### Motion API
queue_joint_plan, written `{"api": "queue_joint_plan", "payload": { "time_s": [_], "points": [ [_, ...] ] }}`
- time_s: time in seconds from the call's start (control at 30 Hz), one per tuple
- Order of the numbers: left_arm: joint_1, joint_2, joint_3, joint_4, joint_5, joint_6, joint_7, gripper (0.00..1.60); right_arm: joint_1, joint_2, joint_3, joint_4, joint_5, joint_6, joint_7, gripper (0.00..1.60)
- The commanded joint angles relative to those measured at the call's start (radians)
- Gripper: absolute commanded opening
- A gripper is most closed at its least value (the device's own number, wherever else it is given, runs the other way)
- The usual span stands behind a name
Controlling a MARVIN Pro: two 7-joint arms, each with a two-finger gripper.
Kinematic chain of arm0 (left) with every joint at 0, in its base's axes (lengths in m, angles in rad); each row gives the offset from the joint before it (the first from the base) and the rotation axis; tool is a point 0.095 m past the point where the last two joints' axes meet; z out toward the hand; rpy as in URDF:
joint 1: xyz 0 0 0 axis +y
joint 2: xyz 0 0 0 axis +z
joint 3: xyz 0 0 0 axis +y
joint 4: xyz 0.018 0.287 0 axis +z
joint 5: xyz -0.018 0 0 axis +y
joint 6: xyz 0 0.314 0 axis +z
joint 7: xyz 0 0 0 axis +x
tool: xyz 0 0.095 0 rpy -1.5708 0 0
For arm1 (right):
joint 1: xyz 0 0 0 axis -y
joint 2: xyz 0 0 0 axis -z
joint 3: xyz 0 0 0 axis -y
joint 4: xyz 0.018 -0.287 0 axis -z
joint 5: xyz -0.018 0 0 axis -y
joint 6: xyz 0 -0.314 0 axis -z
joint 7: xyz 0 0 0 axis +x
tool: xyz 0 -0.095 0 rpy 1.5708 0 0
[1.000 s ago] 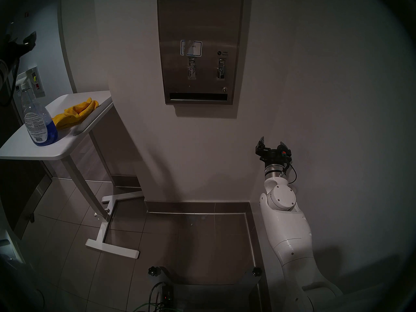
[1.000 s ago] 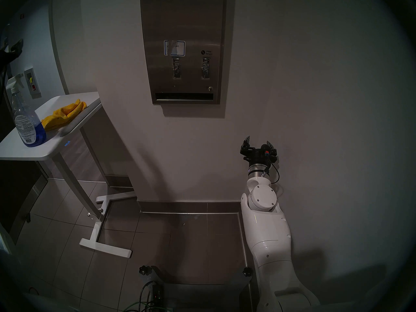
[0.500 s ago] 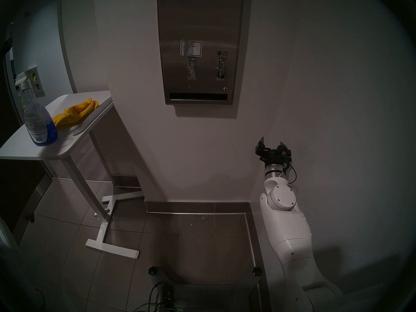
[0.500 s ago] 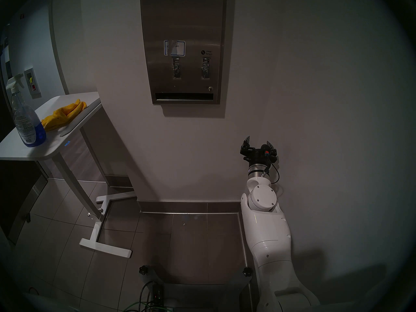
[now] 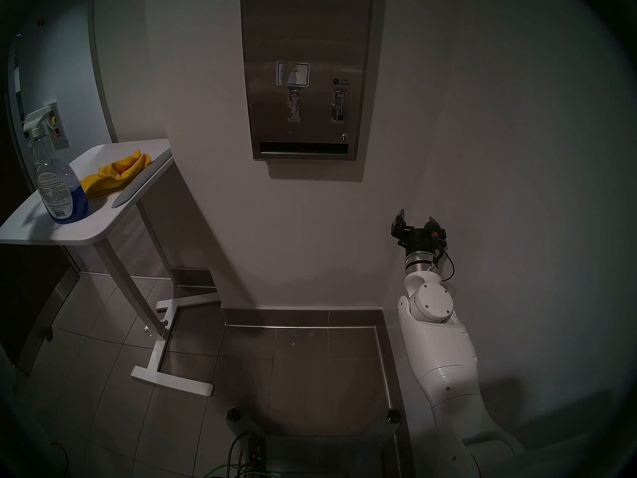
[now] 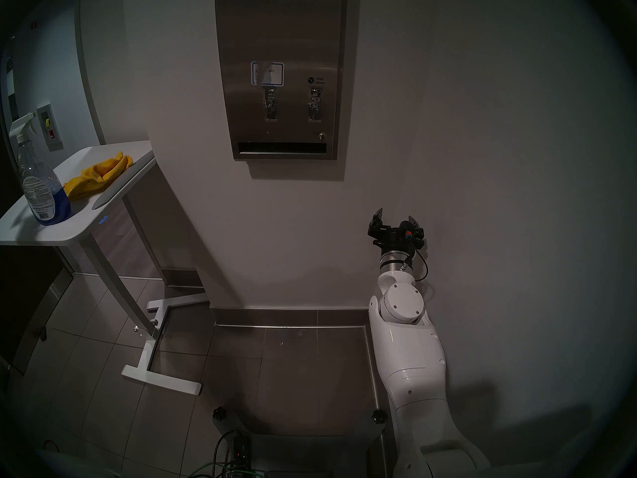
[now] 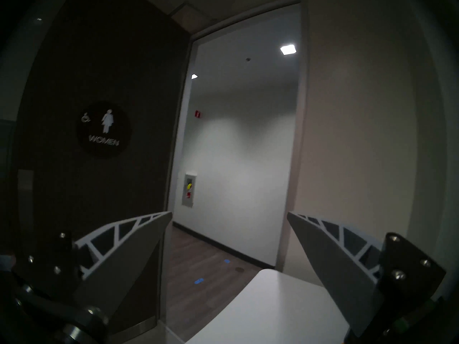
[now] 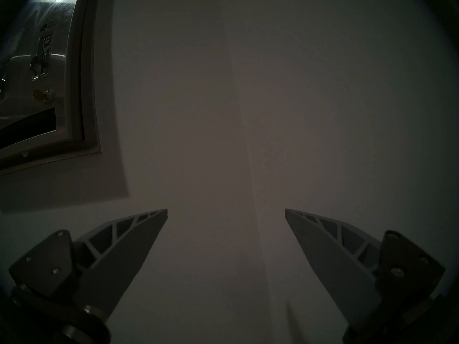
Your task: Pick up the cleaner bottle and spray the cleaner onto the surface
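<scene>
At frame's left edge, cleaner bottle stands ungrasped; both pincers released, left pincer should approach its neck squarely.

1. "FREE Tampon" with a round black symbol to its left, printed on the steel dispenser front above the right lever
2. Blue-bordered white sticker above the left lever: torn through the middle, only the letters "PS" or "MPS" at its right end legible
3. "WOMEN" under a white woman figure and a wheelchair symbol, on a round dark sign on the dark door, left wrist view
4. Cleaner bottle label: barcode and small print, too small to read
</scene>
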Motion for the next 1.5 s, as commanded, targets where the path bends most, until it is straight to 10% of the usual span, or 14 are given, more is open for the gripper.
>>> {"api": "queue_joint_plan", "payload": {
  "time_s": [0.0, 0.87, 1.47],
  "points": [
    [-0.05, 0.12, 0.127, 0.09, -0.01, -0.03, -0.091, 1.6, 0.031, 0.001, 0.0, -0.046, -0.001, -0.012, 0.001, 1.6],
    [-0.071, 0.211, 0.223, 0.409, -0.108, -0.058, -0.479, 1.6, 0.03, 0.001, 0.0, -0.046, -0.001, -0.011, 0.001, 1.6],
    [-0.059, 0.264, 0.335, 0.541, -0.079, -0.212, -0.791, 1.6, 0.03, 0.001, 0.0, -0.045, -0.001, -0.011, 0.001, 1.6]
  ]
}}
